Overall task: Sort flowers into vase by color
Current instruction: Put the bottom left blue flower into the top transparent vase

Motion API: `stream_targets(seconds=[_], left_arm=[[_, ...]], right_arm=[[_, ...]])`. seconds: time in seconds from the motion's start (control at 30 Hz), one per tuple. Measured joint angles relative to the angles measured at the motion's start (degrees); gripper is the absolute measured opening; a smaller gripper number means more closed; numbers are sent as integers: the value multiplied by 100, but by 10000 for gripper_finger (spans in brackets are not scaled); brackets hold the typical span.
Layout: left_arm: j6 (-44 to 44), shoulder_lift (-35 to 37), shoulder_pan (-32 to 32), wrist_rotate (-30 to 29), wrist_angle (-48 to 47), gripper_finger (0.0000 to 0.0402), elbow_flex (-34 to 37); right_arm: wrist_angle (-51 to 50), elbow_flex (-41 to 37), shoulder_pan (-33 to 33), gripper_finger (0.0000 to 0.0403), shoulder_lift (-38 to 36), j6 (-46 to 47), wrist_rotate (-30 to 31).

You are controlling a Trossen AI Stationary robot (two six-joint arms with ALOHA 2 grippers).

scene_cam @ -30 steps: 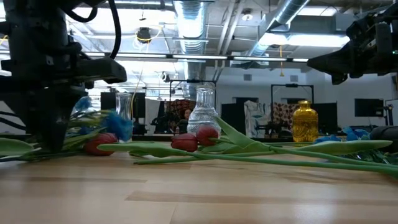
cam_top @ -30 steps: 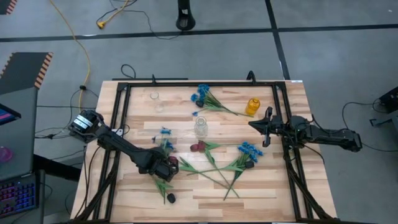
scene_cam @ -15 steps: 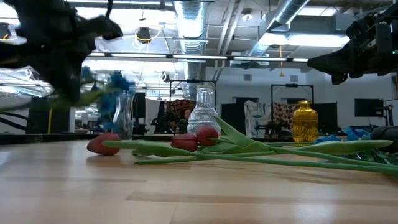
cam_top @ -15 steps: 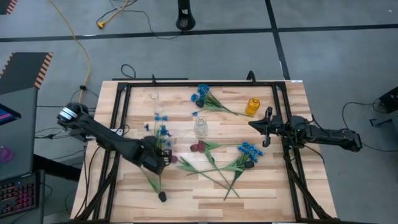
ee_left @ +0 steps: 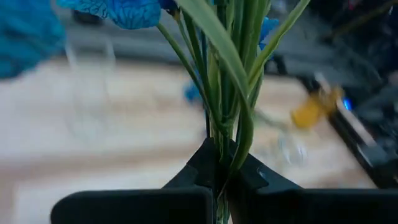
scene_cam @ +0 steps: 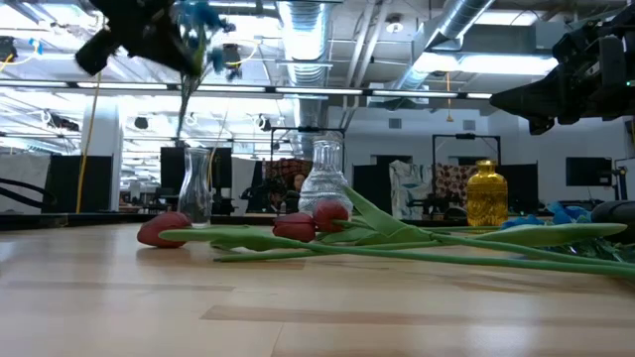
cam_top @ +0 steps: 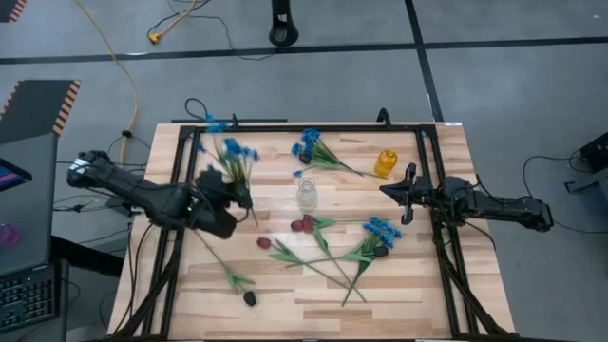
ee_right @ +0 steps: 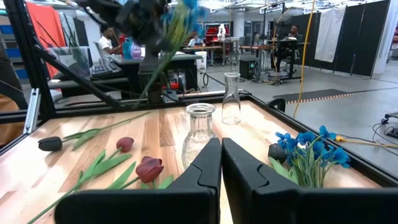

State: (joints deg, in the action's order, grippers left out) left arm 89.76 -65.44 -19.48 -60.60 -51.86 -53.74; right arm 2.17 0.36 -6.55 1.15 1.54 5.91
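High: left gripper [cam_top: 235, 195] clenched on blue sprig [cam_top: 233, 152], aloft near the slim clear vase [cam_top: 237, 150]. Low: sprig [scene_cam: 189, 40] hung above that vase [scene_cam: 196, 196]. Left wrist: stems pinched. Right wrist: right gripper [ee_right: 221, 163] closed, empty. Risk: floppy stems miss the narrow neck.

Grey floor [cam_top: 494, 85], yellow cable [cam_top: 128, 71]
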Motion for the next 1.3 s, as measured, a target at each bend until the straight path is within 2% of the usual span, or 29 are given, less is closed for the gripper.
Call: stream_targets(seconds=[0.23,0.53,0.63,0.73,0.9,1.0,1.1,1.3], left_arm=[[-1271,610,812,-1242,18,0,-2],[-2247,1182,2097,-1429,295,0,-2],[-2973,1204,2472,-1511,654,0,-2],[-4113,1195,2812,-1156,1328,0,-2],[-6544,1182,3316,29,2962,0,-2],[-7568,1184,3608,650,3673,0,-4],[-8000,1186,3930,1045,3975,0,56],[-8082,1182,4584,1586,4298,0,588]], right_arm=[[0,2,0,43,0,0,0],[0,2,0,43,0,0,2],[0,0,0,43,1,1,2],[0,2,0,43,1,2,2],[1,1,0,43,2,1,3],[0,1,0,43,0,1,4],[0,0,0,43,2,0,4],[1,1,0,43,1,2,4]])
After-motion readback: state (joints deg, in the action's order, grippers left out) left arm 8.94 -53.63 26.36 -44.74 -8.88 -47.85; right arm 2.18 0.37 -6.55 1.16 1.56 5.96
